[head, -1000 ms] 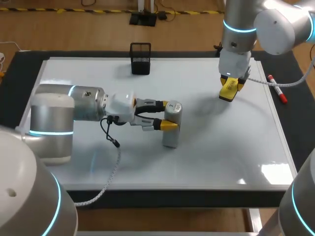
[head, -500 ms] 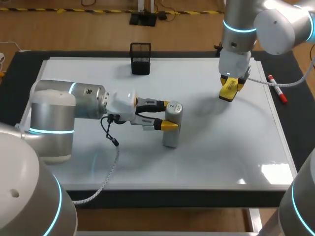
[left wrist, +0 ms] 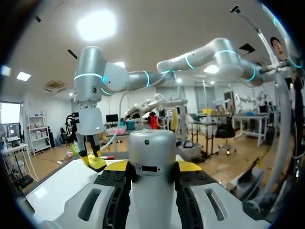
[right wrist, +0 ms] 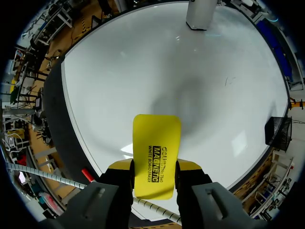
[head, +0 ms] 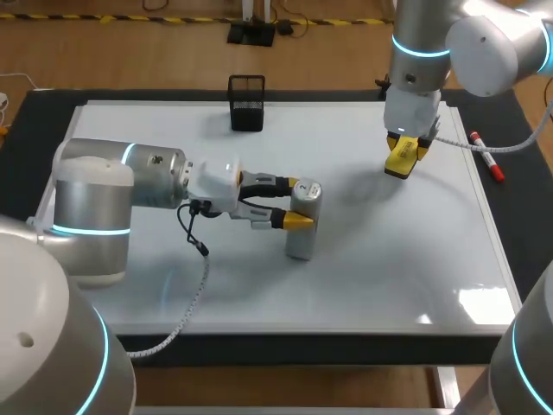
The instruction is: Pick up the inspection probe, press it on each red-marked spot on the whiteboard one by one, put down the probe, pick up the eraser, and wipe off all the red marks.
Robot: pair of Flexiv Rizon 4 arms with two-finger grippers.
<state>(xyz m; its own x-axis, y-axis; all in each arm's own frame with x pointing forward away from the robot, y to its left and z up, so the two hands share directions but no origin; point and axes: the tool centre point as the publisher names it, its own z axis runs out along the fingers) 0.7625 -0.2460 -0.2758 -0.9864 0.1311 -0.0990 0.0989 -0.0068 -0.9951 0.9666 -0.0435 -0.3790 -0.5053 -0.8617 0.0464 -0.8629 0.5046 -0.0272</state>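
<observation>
Right, the whiteboard [head: 371,268] fills most of the head view. My left arm [head: 112,194] comes in from the left edge and lies low across the board, its gripper [head: 298,203] just left of centre. The jaws are clamped on the inspection probe [head: 299,242], a grey cylinder standing upright with its base clear of the board. In the left wrist view the probe [left wrist: 152,171] sits squarely between the two yellow fingertips [left wrist: 116,165], touched from both sides.

My right arm [head: 423,52] drops in from the upper right. Its gripper [head: 403,154] is closed on the yellow eraser [head: 399,164], over the board's upper right. The eraser does not touch the surface. In the right wrist view the eraser [right wrist: 156,155] juts out ahead between the fingers.

A black mesh holder [head: 246,102] stands at the board's top edge, and a red marker [head: 486,156] lies at its right edge.
</observation>
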